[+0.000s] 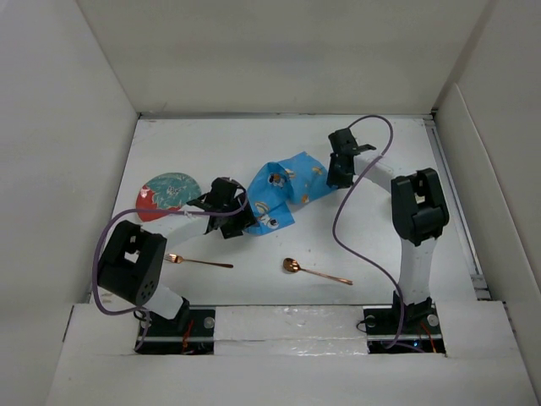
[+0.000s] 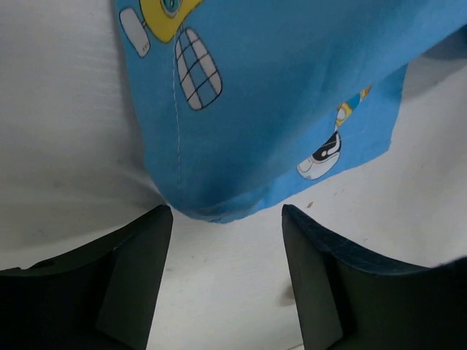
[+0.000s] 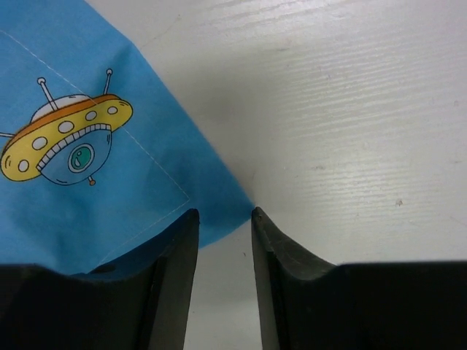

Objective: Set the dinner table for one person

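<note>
The white dinner table (image 1: 372,237) carries a crumpled blue space-patterned placemat (image 1: 283,193) at its middle. My left gripper (image 1: 239,222) sits at the mat's near left end. In the left wrist view it (image 2: 226,219) is open, and the mat's bunched edge (image 2: 277,109) lies just past the fingertips. My right gripper (image 1: 340,175) sits at the mat's far right corner. In the right wrist view it (image 3: 225,215) is open with a narrow gap, and the mat's corner (image 3: 109,182) lies at the fingertips, not pinched.
A round red and teal plate (image 1: 167,193) lies at the left. A copper fork (image 1: 199,261) and a copper spoon (image 1: 314,271) lie near the front edge. White walls border the table on three sides.
</note>
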### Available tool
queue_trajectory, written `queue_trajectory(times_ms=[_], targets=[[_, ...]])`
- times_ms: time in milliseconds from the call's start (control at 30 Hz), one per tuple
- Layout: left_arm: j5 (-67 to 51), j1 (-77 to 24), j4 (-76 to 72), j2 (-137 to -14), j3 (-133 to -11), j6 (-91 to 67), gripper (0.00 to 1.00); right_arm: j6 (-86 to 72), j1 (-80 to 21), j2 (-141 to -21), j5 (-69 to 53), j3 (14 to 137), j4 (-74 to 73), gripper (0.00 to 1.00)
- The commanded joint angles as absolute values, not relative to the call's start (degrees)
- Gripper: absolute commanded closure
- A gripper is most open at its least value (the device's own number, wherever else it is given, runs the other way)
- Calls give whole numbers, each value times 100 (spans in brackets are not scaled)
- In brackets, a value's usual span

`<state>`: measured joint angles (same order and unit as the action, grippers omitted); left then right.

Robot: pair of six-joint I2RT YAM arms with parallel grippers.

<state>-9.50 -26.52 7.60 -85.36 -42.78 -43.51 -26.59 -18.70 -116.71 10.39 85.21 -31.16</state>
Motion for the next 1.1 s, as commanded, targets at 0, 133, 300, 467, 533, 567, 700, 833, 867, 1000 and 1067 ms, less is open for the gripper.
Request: queue_trajectory(times_ms=[0,133,300,467,533,567,700,833,867,1000,1067], targets=[[-721,-2654,466,-8631,-4368,-4447,42,-2558,-1819,-11777,923,8807,-3252,65],[-493,-2654,378,-8727,-4465,-4430,55,-2487,-1714,-11830,747,8877,-3261,77],[-194,-2654,378,-8859,-4684,-4386,75,-2400,-1714,-11926,536,9009,-3313,96],[-53,-2654,431,-8842,-4720,-4386,89,-2435,-1714,-11743,729,8843,-3305,63],[-53,-2654,431,-8807,-4658,-4386,94,-2426,-1714,-11602,738,8631,-3217,47],[139,-2654,439,-8789,-4650,-4368,97,-2434,-1662,-11575,660,8587,-3225,41],[543,-2654,694,-8745,-4868,-4167,100,-2400,-1661,-11645,493,8587,-3409,41],[1107,-2654,1054,-8570,-5150,-3719,100,-2364,-1661,-11856,457,8868,-3796,42],[1186,-2576,1081,-8543,-5185,-3622,100,-2373,-1661,-11787,605,8833,-3797,42],[1213,-2373,1151,-8490,-5238,-3121,100,-2356,-1661,-11567,966,8657,-3823,41],[1126,-2373,1125,-8551,-5229,-3050,100,-2312,-1661,-11601,958,8657,-3876,40]])
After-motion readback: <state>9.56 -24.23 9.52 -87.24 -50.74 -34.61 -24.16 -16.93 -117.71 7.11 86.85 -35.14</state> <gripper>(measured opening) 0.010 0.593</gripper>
